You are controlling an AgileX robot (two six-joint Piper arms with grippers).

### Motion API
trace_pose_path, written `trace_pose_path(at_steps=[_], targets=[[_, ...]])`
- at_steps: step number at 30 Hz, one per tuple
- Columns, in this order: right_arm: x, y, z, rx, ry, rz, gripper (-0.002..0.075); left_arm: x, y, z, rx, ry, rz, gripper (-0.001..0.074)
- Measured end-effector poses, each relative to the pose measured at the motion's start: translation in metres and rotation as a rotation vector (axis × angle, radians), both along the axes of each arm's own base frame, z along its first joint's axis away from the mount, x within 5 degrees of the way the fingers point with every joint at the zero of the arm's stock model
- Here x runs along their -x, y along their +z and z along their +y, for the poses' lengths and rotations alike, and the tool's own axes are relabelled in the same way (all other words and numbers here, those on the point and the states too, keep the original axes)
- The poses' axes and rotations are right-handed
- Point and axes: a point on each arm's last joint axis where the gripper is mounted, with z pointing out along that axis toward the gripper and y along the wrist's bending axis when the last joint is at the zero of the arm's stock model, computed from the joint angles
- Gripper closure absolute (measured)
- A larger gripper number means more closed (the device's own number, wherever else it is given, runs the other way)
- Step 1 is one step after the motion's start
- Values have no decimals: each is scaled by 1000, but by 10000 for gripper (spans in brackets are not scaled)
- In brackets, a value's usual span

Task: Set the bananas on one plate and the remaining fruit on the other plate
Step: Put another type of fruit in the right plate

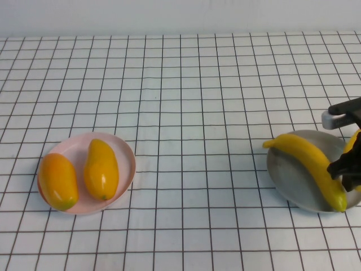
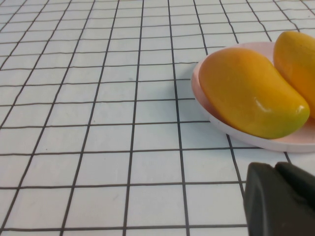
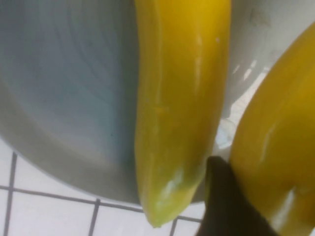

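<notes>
Two orange-yellow mango-like fruits [image 1: 58, 180] [image 1: 101, 168] lie side by side on the pale pink plate [image 1: 125, 148] at the left. One banana [image 1: 310, 162] lies across the grey plate [image 1: 285, 169] at the right. My right gripper [image 1: 345, 168] is at the plate's right side, shut on the second banana [image 1: 353, 141], which is partly out of view. In the right wrist view one black finger [image 3: 229, 206] sits between the lying banana [image 3: 179, 98] and the held one [image 3: 280, 147]. My left gripper [image 2: 276, 169] is shut and empty, held above the table beside the pink plate [image 2: 256, 140].
The table [image 1: 186, 101] is white with a black grid. A grey part of the right arm [image 1: 334, 118] shows at the right edge above the grey plate. The left arm does not show in the high view.
</notes>
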Motion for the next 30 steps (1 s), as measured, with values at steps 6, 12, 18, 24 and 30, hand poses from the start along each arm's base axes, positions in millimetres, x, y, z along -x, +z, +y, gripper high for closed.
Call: trace_pose_path(at_steps=[6, 12, 18, 24, 30], targets=[[-2, -6, 10, 10, 59, -3, 431, 0, 0, 0, 0, 0, 0, 738], [-5, -9, 15, 20, 89, -5, 431, 0, 0, 0, 0, 0, 0, 738], [-3, -8, 25, 21, 123, -13, 402, 0, 0, 0, 0, 0, 0, 738], [3, 0, 35, -12, 136, -35, 373, 0, 0, 0, 0, 0, 0, 738], [5, 9, 35, -23, 133, -63, 370, 0, 0, 0, 0, 0, 0, 738]])
